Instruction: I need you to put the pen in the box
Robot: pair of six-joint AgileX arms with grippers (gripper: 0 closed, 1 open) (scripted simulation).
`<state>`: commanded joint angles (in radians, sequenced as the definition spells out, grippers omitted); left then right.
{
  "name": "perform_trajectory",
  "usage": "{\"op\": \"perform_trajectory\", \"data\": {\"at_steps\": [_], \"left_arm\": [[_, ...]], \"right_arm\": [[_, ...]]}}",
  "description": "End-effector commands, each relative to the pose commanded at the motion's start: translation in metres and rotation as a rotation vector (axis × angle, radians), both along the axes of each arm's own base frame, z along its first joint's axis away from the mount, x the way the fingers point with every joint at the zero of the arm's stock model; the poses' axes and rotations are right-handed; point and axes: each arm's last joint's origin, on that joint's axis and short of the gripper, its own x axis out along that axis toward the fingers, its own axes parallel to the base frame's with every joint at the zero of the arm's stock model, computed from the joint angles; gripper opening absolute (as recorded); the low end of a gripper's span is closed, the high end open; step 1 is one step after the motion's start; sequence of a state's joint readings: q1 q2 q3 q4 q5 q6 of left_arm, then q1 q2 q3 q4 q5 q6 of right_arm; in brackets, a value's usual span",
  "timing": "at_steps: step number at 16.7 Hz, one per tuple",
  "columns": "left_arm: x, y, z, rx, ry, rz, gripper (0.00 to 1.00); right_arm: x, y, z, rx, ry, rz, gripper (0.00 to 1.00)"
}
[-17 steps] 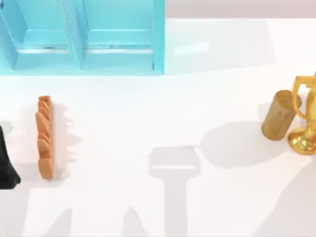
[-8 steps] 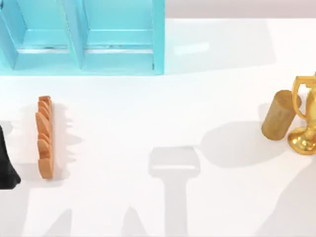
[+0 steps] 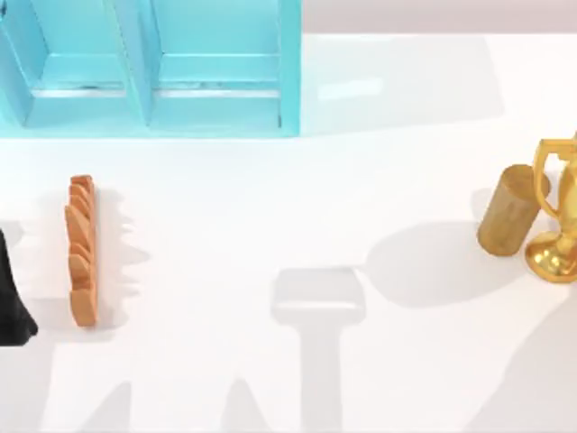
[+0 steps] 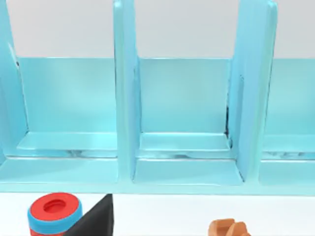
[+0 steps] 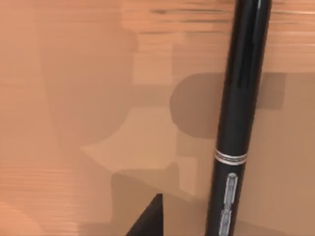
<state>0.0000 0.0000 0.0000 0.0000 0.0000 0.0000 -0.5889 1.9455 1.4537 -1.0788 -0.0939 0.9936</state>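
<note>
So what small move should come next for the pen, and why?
Probably lower the right arm onto the pen for a grasp: it lies close below the right wrist camera on a tan surface, not in the blue box.

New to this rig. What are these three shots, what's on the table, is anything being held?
It is a simulated pair of AgileX arms at a white table.

The top view looks down at a slant. It shows a turquoise box with compartments at the back left, an orange ridged bar at the left, and a tan cylinder beside a gold trophy at the right.

The left wrist view faces the box's compartments, with a red and blue ring-shaped thing below them.

The right wrist view looks at a slim black pen over a tan surface. Whether the pen is gripped cannot be told.
</note>
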Motion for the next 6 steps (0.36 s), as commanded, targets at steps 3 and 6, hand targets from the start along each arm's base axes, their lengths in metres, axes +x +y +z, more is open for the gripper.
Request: {"op": "perform_trajectory", "data": {"at_steps": [3,6], "left_arm": [[0.0,0.0,0.0,0.0,0.0,0.0,1.0],[0.0,0.0,0.0,0.0,0.0,0.0,1.0]], "right_arm": [[0.0,0.0,0.0,0.0,0.0,0.0,1.0],[0.0,0.0,0.0,0.0,0.0,0.0,1.0]]}}
